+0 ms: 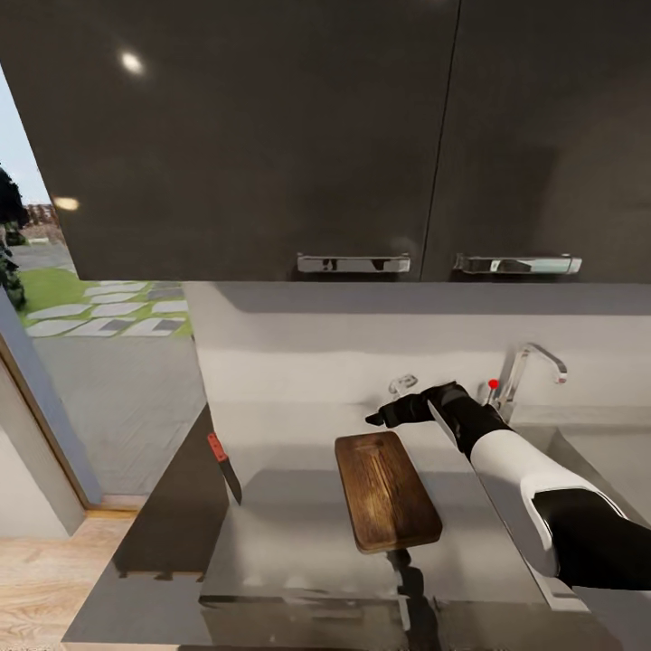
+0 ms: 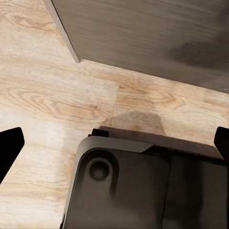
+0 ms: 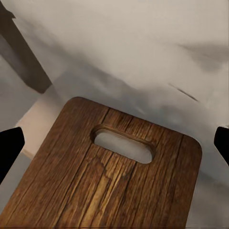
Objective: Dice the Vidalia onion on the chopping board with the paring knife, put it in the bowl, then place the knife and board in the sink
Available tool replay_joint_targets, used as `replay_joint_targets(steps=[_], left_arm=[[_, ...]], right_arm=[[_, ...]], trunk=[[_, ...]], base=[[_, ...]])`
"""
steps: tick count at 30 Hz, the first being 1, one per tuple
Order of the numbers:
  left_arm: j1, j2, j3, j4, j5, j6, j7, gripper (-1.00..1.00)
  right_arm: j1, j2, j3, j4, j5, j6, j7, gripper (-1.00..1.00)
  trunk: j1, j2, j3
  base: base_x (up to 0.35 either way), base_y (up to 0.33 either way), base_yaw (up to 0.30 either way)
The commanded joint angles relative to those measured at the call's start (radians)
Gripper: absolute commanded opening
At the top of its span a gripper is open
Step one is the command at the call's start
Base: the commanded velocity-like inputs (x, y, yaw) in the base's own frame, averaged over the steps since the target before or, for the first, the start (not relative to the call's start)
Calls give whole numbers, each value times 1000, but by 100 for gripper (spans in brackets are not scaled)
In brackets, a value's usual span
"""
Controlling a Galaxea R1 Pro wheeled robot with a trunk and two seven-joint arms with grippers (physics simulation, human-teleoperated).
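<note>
A: Head view first?
B: Board [image 1: 387,491] lies bare on the bench [image 1: 289,533], slot end toward the wall. Knife [image 1: 224,467] rests well apart from it, at the bench's left edge. Right claw [image 1: 384,418] hovers just past the board's far end. Sink [image 1: 588,452] sits at the right by the tap [image 1: 529,366]. Nothing cut that I can see, so dicing, bowling and clearing away look undone.

A: Left wrist?
B: Wood floor [image 2: 57,109] and a dark robot part below. Left claw's fingertips [image 2: 9,148] are spread, released, holding nothing.

A: Right wrist?
B: Board's slot [image 3: 124,144] lies straight ahead between spread tips; released too.
</note>
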Motion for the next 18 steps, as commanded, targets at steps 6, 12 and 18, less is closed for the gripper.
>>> replay_joint_targets(steps=[6, 12, 18], left_arm=[[0, 0, 1, -1, 4, -1, 0, 100], [0, 0, 2, -1, 4, 0, 0, 100], [0, 0, 1, 0, 4, 0, 0, 100]], right_arm=[[0, 2, 3, 21, 41, -3, 7, 100], [0, -1, 3, 42, 56, -52, 48, 100], [0, -1, 3, 65, 88, -84, 75, 100]], trunk=[[1, -2, -11], [1, -2, -21], [1, -2, -31]], base=[[0, 0, 0], [9, 0, 0], [85, -36, 0]])
